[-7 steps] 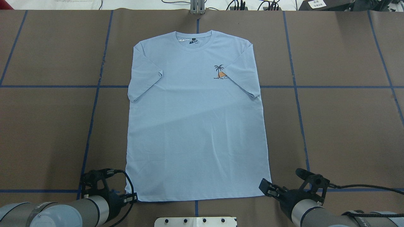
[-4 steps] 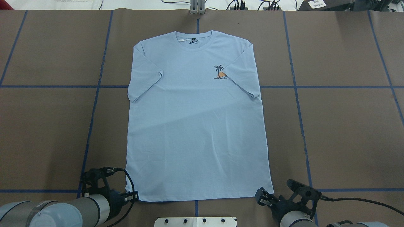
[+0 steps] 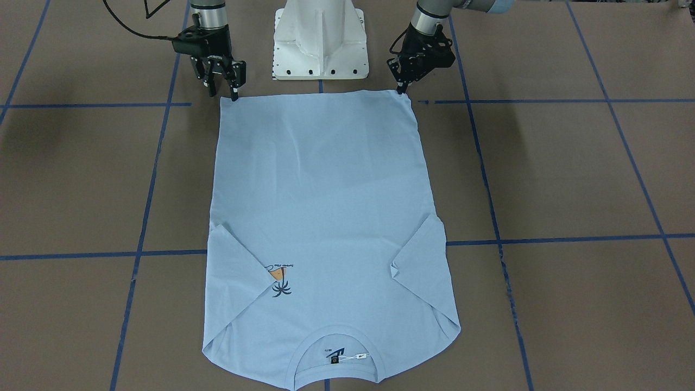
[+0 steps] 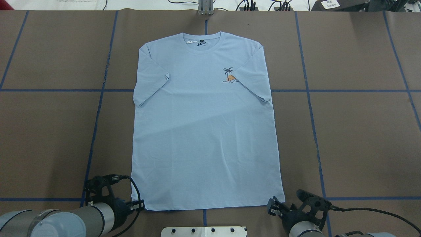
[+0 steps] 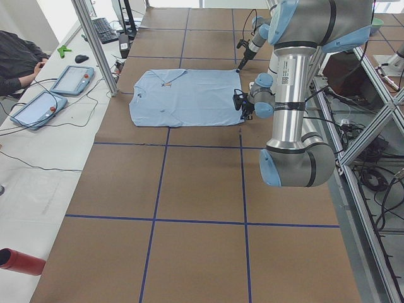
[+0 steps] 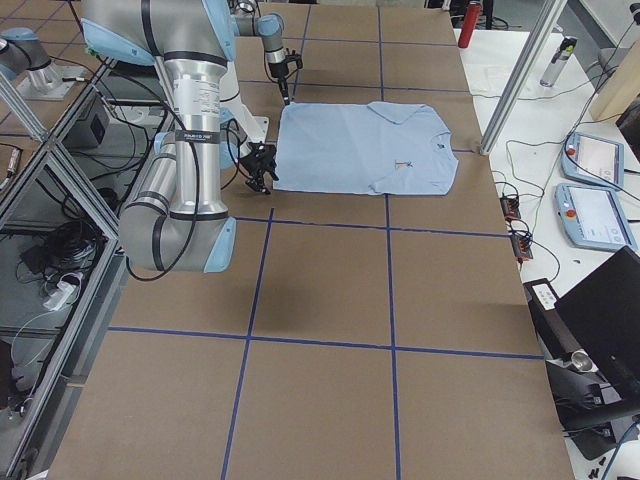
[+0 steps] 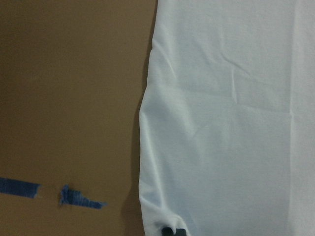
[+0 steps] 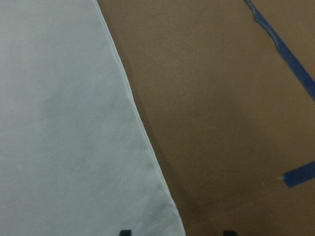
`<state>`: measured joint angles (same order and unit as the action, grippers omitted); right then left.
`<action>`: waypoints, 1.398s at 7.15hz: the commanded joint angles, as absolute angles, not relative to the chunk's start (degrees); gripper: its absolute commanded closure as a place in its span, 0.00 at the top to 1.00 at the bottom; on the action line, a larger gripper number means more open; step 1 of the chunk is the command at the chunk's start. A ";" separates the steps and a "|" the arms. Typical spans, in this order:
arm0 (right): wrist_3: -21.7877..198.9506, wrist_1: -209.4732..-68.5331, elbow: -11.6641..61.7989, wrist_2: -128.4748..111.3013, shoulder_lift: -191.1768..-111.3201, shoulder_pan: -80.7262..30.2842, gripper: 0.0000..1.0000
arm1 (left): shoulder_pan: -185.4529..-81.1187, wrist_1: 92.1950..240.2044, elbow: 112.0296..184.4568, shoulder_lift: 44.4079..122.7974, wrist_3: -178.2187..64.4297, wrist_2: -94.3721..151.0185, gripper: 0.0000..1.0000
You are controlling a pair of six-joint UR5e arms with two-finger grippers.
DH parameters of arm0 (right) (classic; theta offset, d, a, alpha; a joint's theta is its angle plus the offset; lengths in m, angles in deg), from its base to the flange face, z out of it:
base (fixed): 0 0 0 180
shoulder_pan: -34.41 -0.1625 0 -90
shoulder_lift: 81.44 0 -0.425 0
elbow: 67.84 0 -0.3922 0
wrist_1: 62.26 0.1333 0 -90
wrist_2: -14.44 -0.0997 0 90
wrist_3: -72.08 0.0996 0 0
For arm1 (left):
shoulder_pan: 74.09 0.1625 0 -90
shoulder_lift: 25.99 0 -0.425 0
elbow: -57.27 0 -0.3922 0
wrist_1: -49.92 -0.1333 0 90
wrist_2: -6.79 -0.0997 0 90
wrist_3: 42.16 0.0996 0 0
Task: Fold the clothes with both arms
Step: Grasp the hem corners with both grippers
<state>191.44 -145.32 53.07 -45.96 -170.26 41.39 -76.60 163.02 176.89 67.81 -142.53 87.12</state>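
Pinching one hem corner, my left gripper [image 3: 403,90] is clamped on the T-shirt [image 4: 204,131]; my right gripper [image 3: 223,93] stands spread astride the other corner. Lying flat just beyond the pedestal base [image 3: 320,43], it's light and limp, I judge: hold both corners.

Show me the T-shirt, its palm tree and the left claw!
T-shirt [image 4: 204,138]: overhead view, middle of its front.
palm tree [image 4: 228,73]: overhead view, its trunk.
left claw [image 4: 140,206]: overhead view, between its fingertips.

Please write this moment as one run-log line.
light-blue T-shirt: flat, sleeves folded in | left end effector: shut on hem corner | right end effector: open, straddling other hem corner
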 commanded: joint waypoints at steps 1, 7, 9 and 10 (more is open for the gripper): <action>191.44 -145.23 53.18 -45.86 -169.95 41.18 0.34 | -76.73 163.04 176.89 67.88 -142.54 87.12 0.00; 191.26 -145.31 54.58 -45.15 -170.21 40.04 0.00 | -76.99 163.04 177.07 67.96 -142.45 87.12 0.00; 190.38 -150.53 63.59 -45.77 -171.61 38.98 0.00 | -77.51 161.47 184.05 66.83 -141.75 87.73 0.00; 190.29 -160.07 72.35 -47.07 -171.18 39.85 0.00 | -77.87 152.14 192.19 67.69 -141.74 91.83 0.00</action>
<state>190.55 -151.10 63.36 -45.91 -171.16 39.36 -77.47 159.53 184.19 67.42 -141.95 88.62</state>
